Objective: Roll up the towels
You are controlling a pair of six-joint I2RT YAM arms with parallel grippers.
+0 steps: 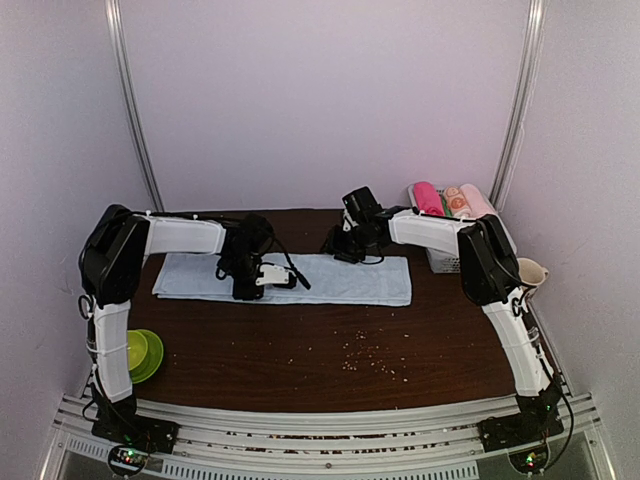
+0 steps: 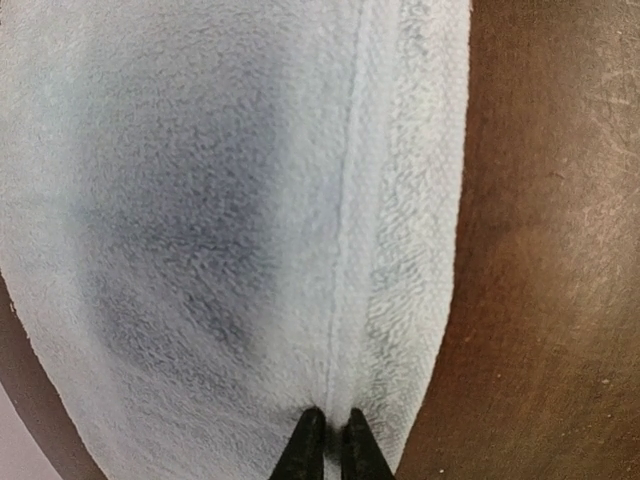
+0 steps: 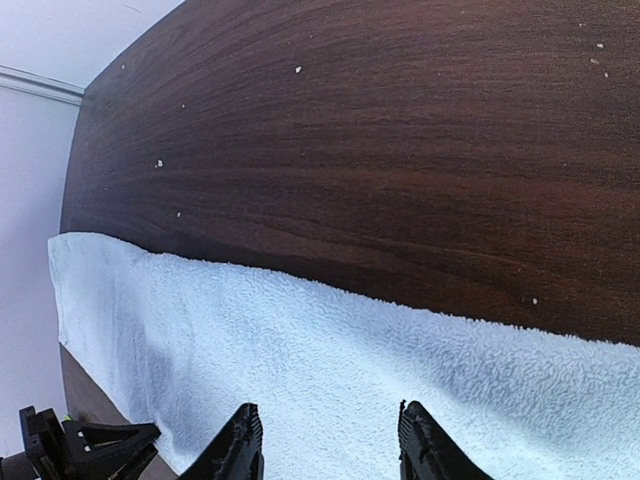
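Observation:
The light blue towel [image 1: 340, 280] lies flat as a long strip across the dark table [image 1: 300, 350]. My left gripper [image 1: 244, 292] presses down on the strip's left half. In the left wrist view its tips [image 2: 332, 440] pinch a small ridge of the towel [image 2: 230, 230] beside a seam. My right gripper [image 1: 348, 252] hovers at the strip's far edge, open, with only flat towel [image 3: 330, 370] under its fingers [image 3: 240, 445]. A rolled magenta-pink towel [image 1: 428, 197] lies in a basket at the back right.
The white basket [image 1: 445, 262] also holds peach and pale pink rolls. A green bowl [image 1: 145, 353] sits at the front left and a cream cup [image 1: 530, 272] at the right edge. Crumbs [image 1: 370, 355] are scattered in front of the towel.

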